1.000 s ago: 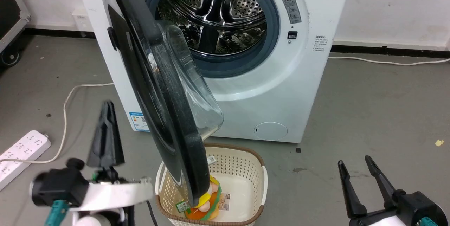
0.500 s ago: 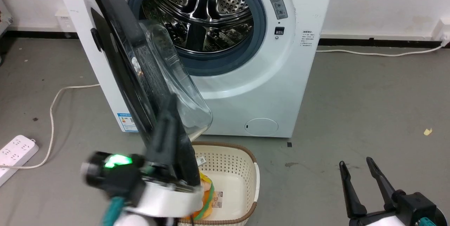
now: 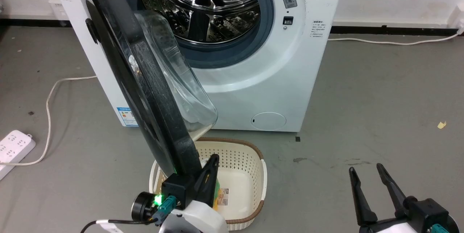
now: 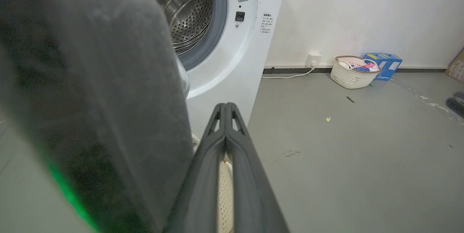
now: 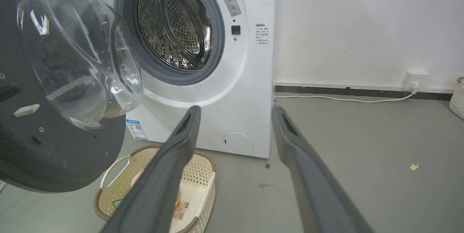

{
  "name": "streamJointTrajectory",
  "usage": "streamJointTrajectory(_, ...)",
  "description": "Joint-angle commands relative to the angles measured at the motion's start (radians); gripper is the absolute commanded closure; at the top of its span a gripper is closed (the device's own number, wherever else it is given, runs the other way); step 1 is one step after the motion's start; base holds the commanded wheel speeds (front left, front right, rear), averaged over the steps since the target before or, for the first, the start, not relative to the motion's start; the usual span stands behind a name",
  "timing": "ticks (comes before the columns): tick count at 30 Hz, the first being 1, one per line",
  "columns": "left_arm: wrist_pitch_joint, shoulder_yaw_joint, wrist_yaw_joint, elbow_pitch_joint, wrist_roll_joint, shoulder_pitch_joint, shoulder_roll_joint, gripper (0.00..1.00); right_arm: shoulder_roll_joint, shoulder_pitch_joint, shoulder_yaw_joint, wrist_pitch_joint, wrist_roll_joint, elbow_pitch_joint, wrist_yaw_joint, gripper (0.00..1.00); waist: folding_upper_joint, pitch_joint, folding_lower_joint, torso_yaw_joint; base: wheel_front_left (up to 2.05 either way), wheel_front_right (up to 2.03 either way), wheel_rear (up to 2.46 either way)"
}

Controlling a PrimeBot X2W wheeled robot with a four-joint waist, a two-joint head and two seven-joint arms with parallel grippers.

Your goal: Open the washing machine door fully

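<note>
Right gripper [image 3: 365, 170] held low, jaws spread on nothing, left gripper [image 3: 213, 161] clenched empty, pointing up beside the lower edge of the washing machine door [image 3: 152, 91], perhaps touching it, door standing partly open above a cream basket [image 3: 259, 157], washing machine [image 3: 290, 66] behind.

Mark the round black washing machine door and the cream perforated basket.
round black washing machine door [image 3: 145, 91], head view, on its textured black rim.
cream perforated basket [image 3: 239, 156], head view, on its far inner wall.

Washing machine door [image 4: 90, 99]: blurred dark mass, top beyond frame.
</note>
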Motion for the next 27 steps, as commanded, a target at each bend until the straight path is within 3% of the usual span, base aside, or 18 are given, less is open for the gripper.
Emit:
streamJointTrajectory(1,-0.016,0.010,0.010,0.022,-0.004,-0.016,0.003,1.00,0.005,-0.014,0.001,-0.005,0.008,0.003,0.001,0.00,0.0000,0.004,0.0000,0.006,0.00,0.00,0.00)
streamJointTrajectory(10,-0.064,0.042,0.027,0.103,-0.014,-0.021,0.024,1.00,0.006,-0.006,0.008,-0.005,0.019,0.018,0.001,0.00,0.0000,-0.016,0.0000,0.080,0.00,0.00,0.00)
streamJointTrajectory(27,-0.077,0.104,0.057,0.077,-0.053,-0.001,0.078,1.00,0.007,-0.010,0.063,-0.005,0.037,0.037,0.001,0.00,0.0000,-0.013,0.0000,0.349,0.00,0.00,0.00)
